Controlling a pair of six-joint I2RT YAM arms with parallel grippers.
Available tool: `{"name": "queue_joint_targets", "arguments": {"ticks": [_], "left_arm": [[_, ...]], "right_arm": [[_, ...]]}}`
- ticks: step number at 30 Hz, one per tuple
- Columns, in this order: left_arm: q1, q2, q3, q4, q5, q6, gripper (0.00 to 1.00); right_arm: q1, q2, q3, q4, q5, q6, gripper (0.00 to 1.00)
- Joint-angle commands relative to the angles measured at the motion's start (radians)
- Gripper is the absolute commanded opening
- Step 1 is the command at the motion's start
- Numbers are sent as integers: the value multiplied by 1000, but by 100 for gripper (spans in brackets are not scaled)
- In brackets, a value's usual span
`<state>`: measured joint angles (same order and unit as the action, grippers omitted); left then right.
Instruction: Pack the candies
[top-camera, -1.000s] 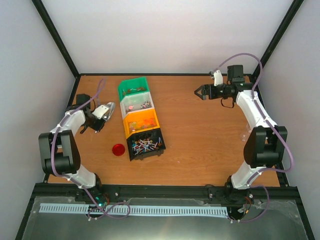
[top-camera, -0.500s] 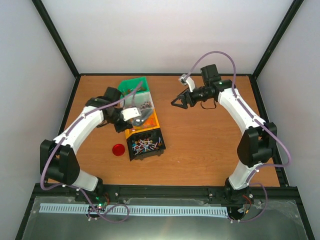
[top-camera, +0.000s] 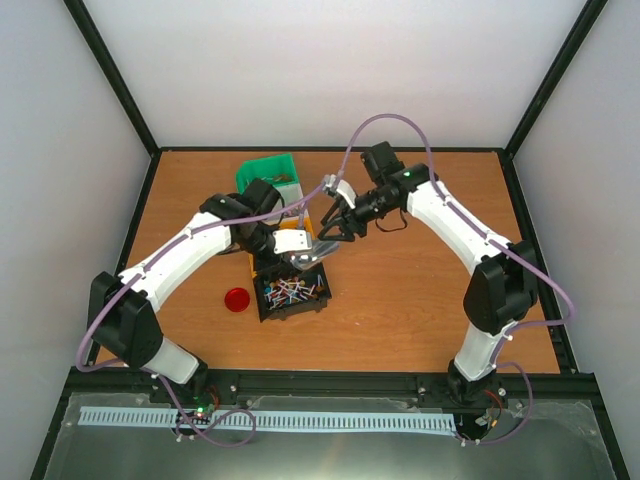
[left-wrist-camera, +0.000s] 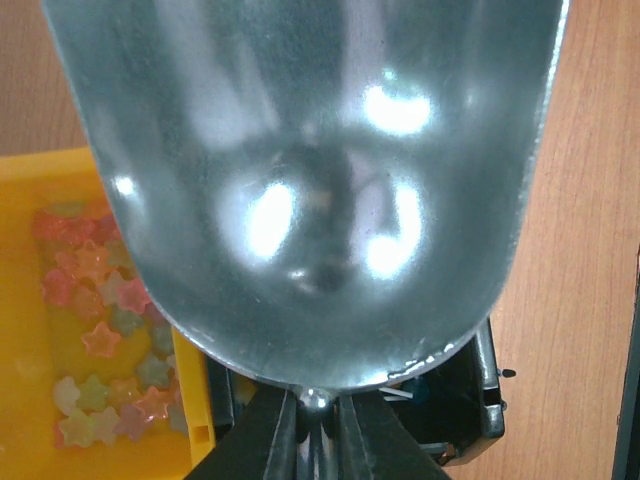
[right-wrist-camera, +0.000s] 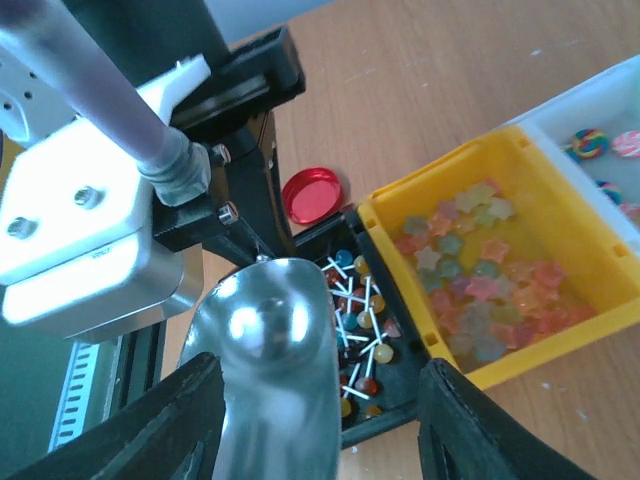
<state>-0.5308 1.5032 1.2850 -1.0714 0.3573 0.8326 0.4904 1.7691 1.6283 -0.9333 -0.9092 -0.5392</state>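
Observation:
My left gripper (top-camera: 288, 244) is shut on the handle of a shiny metal scoop (top-camera: 316, 251), which hangs over the black bin (top-camera: 268, 306). The scoop (left-wrist-camera: 310, 180) fills the left wrist view and looks empty. My right gripper (top-camera: 330, 226) is open, and the scoop's (right-wrist-camera: 275, 380) front end lies between its fingers (right-wrist-camera: 170, 420). Candies show as star sweets (right-wrist-camera: 470, 270) in the orange bin (right-wrist-camera: 440, 172) and lollipops (right-wrist-camera: 365, 320) in the black bin. Those lollipops (top-camera: 295, 292) also show in the top view.
Four bins stand in a row: green (top-camera: 262, 172) at the back, then a white one (right-wrist-camera: 600, 110) mostly under my arms, then orange and black. A round red lid (top-camera: 237, 299) lies on the table left of the black bin.
My left arm carried the scoop right, from the table's left side to over the bins. My right arm swung left to meet it, and its jaws narrowed around the scoop.

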Motion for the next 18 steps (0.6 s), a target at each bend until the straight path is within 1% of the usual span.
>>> {"name": "queue_joint_targets", "arguments": {"ticks": [1,5,10,13,15,18], "left_arm": [[-22,6,63,-26,16,29,3],[-24,17,89,-50,28,36,3],[-24,32,116,-95,61,42,4],[-23,33,122,-93,67,24,4],[-23,27,122,-85,73,4,4],[-21,1,100,-59,77,-20,4]], "right_arm": [[30,23,-15,-18,42,-54,51],[39,45,-4,-36,58,-86,49],[47,58,1,-79,84,-156,41],[48,64,16,-100,97,-172,28],[48,67,27,-116,98,-178,19],[48,65,34,-133,106,-186,6]]}}
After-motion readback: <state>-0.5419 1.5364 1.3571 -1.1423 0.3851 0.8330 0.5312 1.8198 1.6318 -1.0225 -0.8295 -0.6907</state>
